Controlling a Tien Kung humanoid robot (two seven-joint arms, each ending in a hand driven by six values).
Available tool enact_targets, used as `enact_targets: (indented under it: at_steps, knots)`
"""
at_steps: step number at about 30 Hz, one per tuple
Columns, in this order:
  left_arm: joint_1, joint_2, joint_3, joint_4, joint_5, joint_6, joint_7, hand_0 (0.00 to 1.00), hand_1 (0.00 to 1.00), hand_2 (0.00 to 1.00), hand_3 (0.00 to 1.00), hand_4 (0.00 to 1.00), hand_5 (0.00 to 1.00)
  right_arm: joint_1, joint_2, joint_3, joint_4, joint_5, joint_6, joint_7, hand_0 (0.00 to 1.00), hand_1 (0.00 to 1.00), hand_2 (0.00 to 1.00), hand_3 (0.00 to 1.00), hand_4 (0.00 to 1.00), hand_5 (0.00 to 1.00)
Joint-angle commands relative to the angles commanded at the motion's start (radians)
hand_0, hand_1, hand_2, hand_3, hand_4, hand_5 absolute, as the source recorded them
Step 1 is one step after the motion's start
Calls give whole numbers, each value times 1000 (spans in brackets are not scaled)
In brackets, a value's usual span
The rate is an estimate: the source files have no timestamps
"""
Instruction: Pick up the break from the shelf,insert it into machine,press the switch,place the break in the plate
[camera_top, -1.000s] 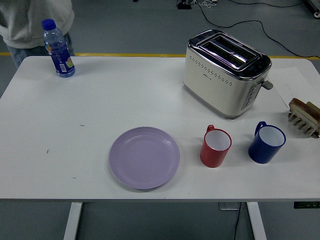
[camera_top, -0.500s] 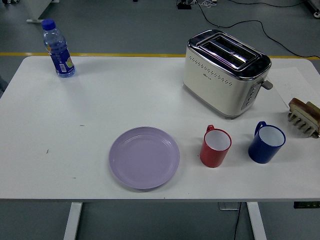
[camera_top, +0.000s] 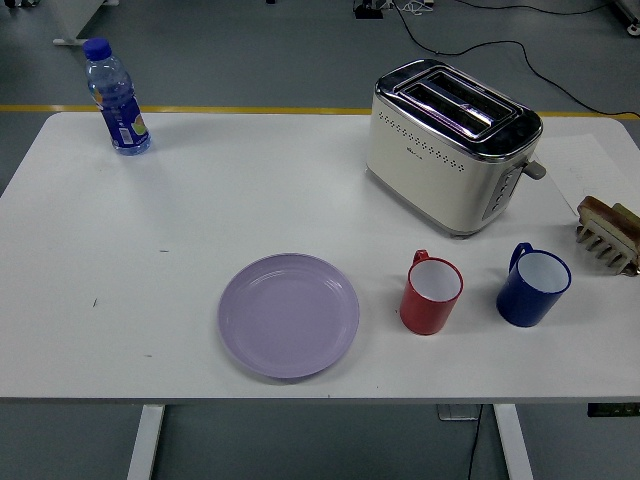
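A cream and chrome toaster (camera_top: 452, 145) stands at the back right of the white table, its two slots on top and its lever (camera_top: 535, 169) on the right end. A small rack (camera_top: 610, 237) at the right edge holds a brown slice of bread (camera_top: 598, 210), partly cut off by the picture's edge. A lilac plate (camera_top: 289, 314) lies near the front middle, with nothing on it. Neither of my hands is in view.
A red mug (camera_top: 431, 293) and a blue mug (camera_top: 533, 286) stand between the plate and the rack, in front of the toaster. A blue water bottle (camera_top: 117, 99) stands at the back left corner. Cables lie on the floor behind the table.
The person who stood at the far left behind the bottle has left the view. Nothing on the table has moved.
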Motion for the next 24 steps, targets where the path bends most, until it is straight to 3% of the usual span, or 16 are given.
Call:
enact_targets:
  at_steps: [24]
  knots:
    - [16,-1,4,0,-38,-1,-2,671,685,671,552,285,878,-21,-16,21,3,-6,-3,-1,666,611,631,587,401,246]
